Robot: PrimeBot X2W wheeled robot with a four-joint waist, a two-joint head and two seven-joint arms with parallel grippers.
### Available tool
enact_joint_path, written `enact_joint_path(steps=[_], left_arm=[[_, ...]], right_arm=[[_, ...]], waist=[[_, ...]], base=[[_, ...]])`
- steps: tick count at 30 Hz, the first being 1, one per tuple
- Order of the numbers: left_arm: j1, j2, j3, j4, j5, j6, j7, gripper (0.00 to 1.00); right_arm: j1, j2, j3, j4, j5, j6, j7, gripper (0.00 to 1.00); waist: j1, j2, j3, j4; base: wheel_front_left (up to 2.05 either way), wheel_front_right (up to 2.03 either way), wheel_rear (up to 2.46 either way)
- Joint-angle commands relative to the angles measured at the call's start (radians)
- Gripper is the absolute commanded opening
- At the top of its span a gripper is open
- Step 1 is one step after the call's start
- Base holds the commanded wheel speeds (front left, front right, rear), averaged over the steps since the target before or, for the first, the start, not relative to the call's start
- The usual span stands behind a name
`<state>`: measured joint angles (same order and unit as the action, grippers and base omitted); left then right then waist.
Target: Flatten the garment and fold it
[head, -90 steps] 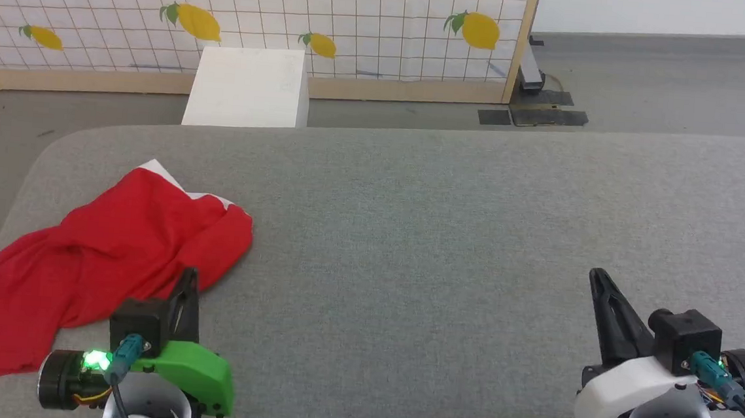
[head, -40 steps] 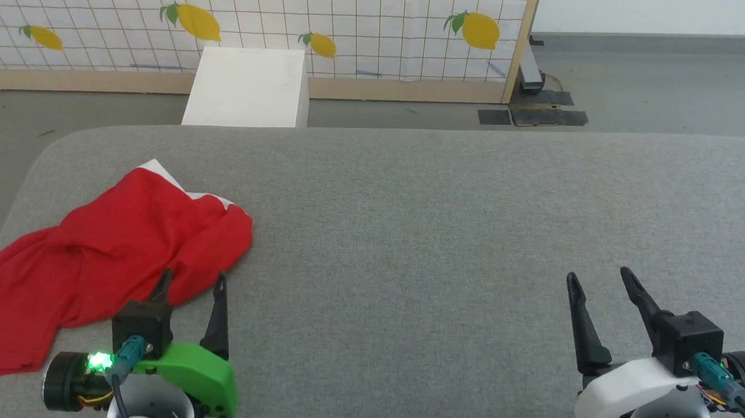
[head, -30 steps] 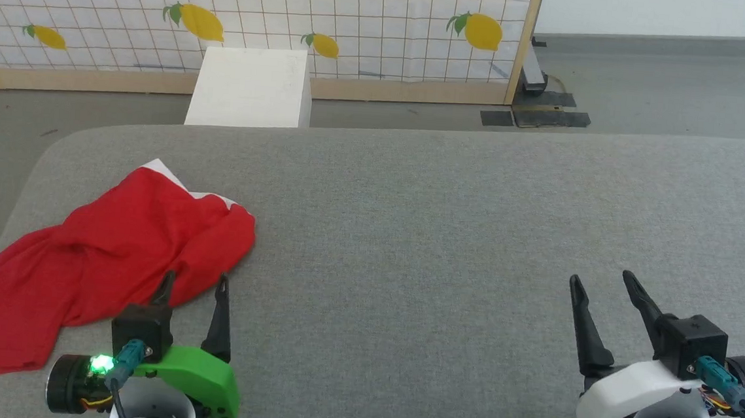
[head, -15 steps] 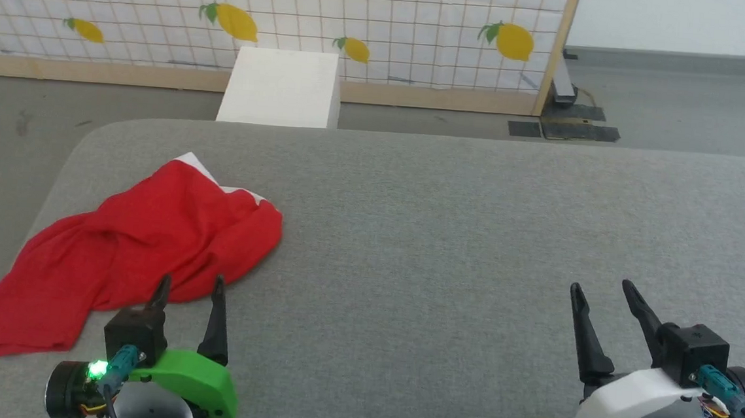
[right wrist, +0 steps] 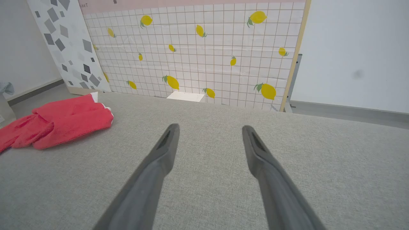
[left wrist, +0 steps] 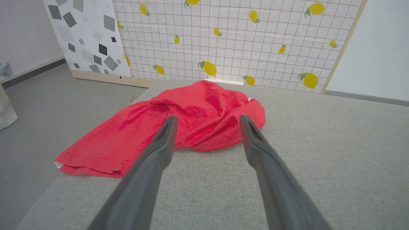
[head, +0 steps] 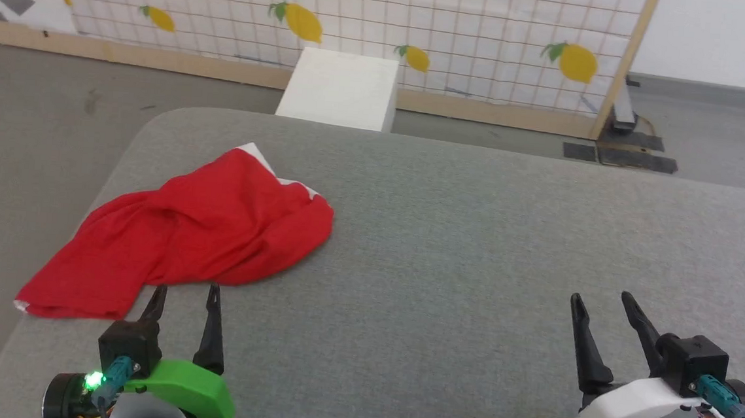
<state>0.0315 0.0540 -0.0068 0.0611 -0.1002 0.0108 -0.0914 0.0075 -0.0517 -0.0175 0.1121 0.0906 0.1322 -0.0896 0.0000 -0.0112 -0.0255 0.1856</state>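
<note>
The garment (head: pixel 193 236) is a crumpled bright red cloth with a bit of white at its far edge, lying on the left part of the grey table (head: pixel 475 242). My left gripper (head: pixel 186 291) is open just in front of the cloth's near edge, nothing between its fingers. The left wrist view shows the garment (left wrist: pixel 179 124) right beyond the spread fingertips of that gripper (left wrist: pixel 207 119). My right gripper (head: pixel 602 298) is open over bare table at the lower right, far from the cloth. In the right wrist view the garment (right wrist: pixel 60 119) lies far to the left of this gripper (right wrist: pixel 210 127).
A white box (head: pixel 341 89) stands on the floor behind the table's far edge. A lemon-patterned grid screen (head: pixel 385 26) with a wooden frame closes the back. The table's left edge and rounded corner (head: pixel 149 121) are close to the cloth. Grey floor (head: pixel 31 119) lies to the left.
The head camera has turned left, so the whole scene shifted right in the picture. The garment lies as before. Both grippers opened earlier and have stayed open over the last second.
</note>
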Motion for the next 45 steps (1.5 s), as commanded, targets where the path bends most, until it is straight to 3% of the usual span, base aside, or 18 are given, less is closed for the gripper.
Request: enact_joint_path(steps=[1,26,45], left_arm=[[0.016,0.0,0.003,0.006,-0.014,0.004,-0.012,1.0],[0.037,-0.001,0.013,0.035,-0.058,0.009,-0.063,1.0],[0.055,-0.002,0.017,0.056,-0.093,0.019,-0.102,1.0]], right_arm=[[0.015,0.001,0.0,0.008,0.013,-0.001,-0.013,1.0],[0.025,0.001,0.005,0.07,0.062,-0.001,-0.064,1.0],[0.027,0.001,-0.003,0.129,0.091,-0.001,-0.103,1.0]], waist=[[0.0,0.0043,-0.004,0.037],[0.0,0.0066,-0.012,0.216],[0.0,0.0082,-0.013,0.301]], base=[[0.0,0.0,0.0],[0.0,0.0,0.0],[0.0,0.0,0.0]])
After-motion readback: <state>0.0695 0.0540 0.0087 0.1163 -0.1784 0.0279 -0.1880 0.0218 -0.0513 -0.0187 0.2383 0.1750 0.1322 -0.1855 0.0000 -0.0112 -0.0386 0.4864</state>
